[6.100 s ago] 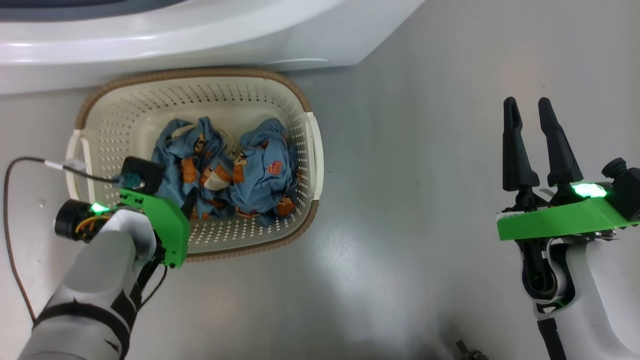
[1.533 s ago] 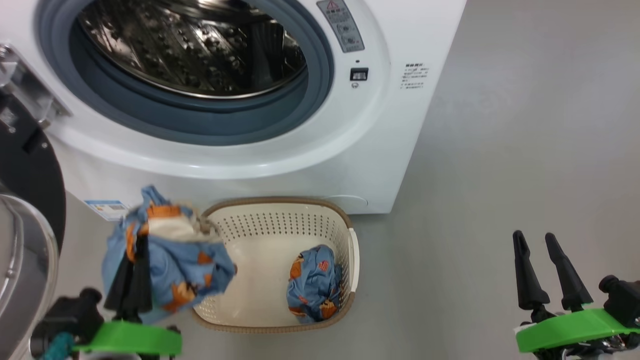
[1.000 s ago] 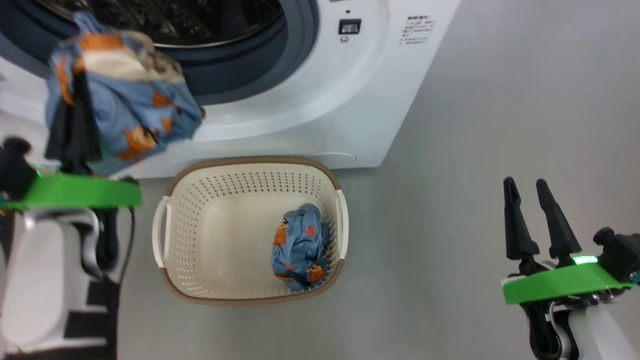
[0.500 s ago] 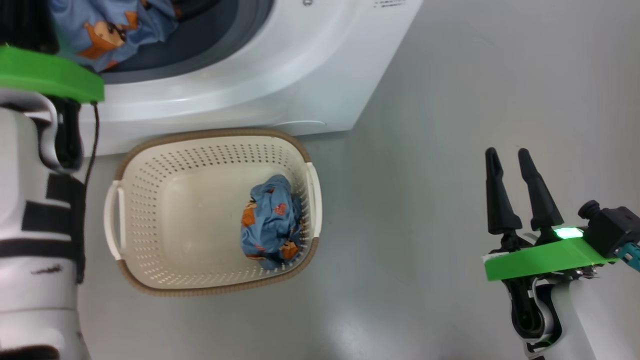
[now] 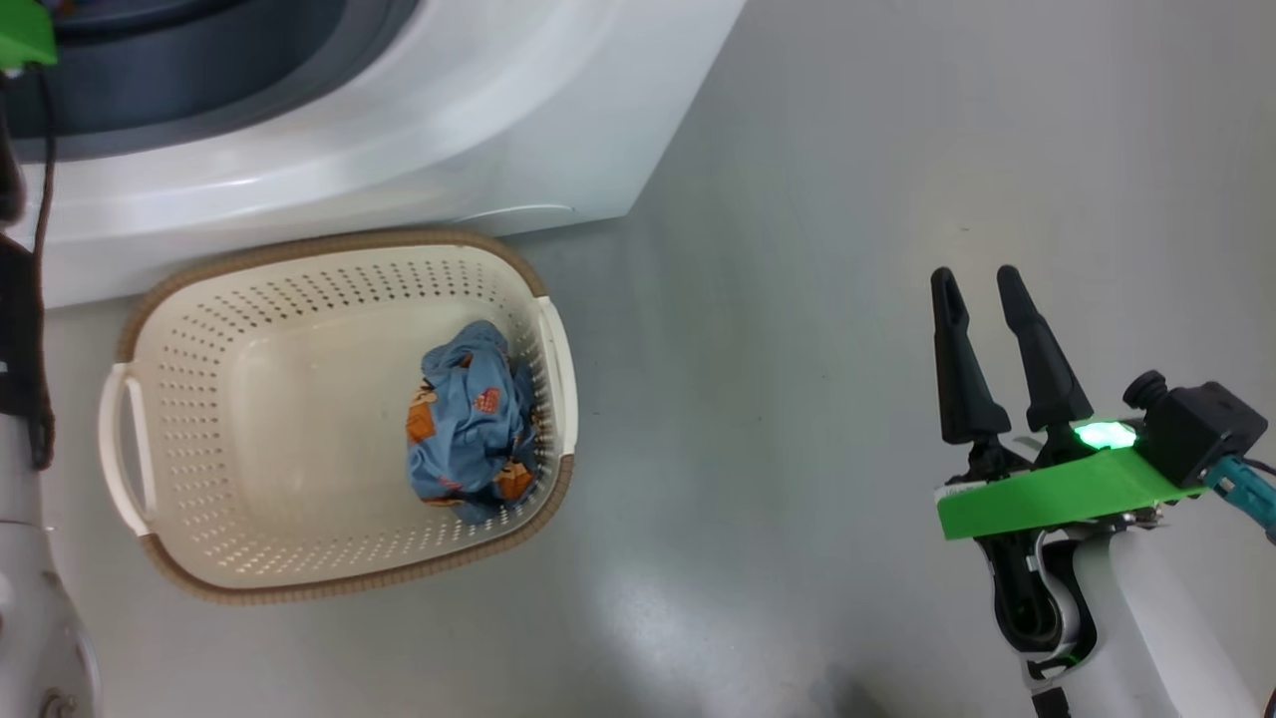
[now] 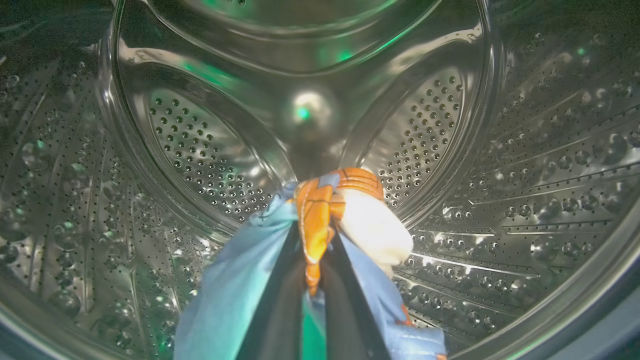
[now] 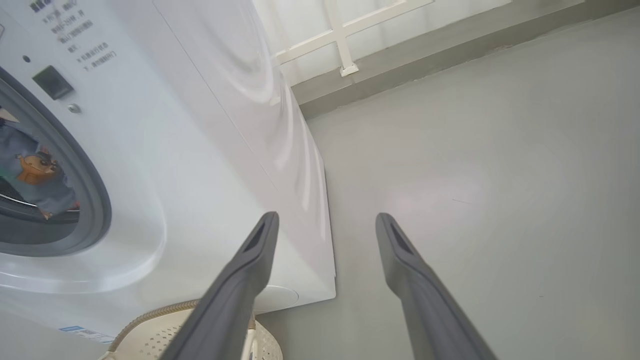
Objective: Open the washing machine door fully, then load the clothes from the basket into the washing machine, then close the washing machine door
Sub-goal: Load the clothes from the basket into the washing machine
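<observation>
STEP: loading clothes, door-opening judged done | left gripper (image 6: 316, 242): clamped on blue printed garment (image 6: 372, 227), well inside steel drum (image 6: 200, 150) | right gripper (image 5: 975, 277): spread wide, empty, above floor (image 5: 797, 479), well apart from basket (image 5: 329, 244) | second bundle (image 5: 467, 424): lying in basket, right side | NEXT: release inside drum, withdraw, fetch second bundle

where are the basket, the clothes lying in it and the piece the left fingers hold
basket (image 5: 329, 241): head view, brown far rim.
clothes in the basket (image 5: 469, 424): head view, middle of the bundle.
held piece (image 6: 313, 220): left wrist view, its orange patch.
</observation>
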Controlling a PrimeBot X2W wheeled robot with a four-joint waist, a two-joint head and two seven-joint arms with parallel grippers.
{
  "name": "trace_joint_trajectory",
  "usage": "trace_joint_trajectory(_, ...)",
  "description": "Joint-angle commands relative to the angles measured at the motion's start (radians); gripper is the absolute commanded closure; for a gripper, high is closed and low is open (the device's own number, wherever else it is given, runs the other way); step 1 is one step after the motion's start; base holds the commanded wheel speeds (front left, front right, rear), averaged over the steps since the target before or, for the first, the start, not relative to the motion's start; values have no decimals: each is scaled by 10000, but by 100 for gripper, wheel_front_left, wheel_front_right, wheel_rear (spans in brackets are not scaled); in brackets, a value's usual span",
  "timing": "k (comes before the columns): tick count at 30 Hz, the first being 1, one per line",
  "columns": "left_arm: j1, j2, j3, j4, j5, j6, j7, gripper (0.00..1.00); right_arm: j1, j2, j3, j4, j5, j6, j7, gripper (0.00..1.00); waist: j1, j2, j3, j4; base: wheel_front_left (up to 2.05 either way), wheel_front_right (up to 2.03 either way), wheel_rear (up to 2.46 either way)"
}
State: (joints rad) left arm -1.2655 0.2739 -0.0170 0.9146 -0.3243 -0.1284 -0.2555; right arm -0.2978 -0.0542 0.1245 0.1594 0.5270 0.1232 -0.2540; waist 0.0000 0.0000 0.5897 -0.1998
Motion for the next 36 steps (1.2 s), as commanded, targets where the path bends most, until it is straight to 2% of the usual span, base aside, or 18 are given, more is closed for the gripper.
trace_joint_trajectory(1,-104,493,159,-241,34,-22,-63,100,-49,29,206,-218,61,75,-78,0,0,0,97,-128,0,0,0)
trace_joint_trajectory(2,-86,512,163,-193,80,-22,-63,84,-58,31,203,-210,60,75,-78,0,0,0,100,-153,0,0,0)
trace_joint_trajectory(3,-71,545,200,-191,143,-22,-63,2,-65,32,198,-204,60,75,-78,0,0,0,100,-173,0,0,0)
trace_joint_trajectory(20,1168,3,764,-577,481,-18,-63,0,122,38,124,-114,-33,75,-78,0,0,0,-470,120,0,0,0)
trace_joint_trajectory(28,2458,-596,1133,-1079,1033,-6,-63,0,363,-203,22,-33,-86,75,-78,0,0,0,-1170,416,0,0,0)
trace_joint_trajectory(36,4338,-1326,1401,-1598,1474,-11,-63,0,985,-494,-171,84,-47,75,-78,0,0,0,-2348,865,0,0,0)
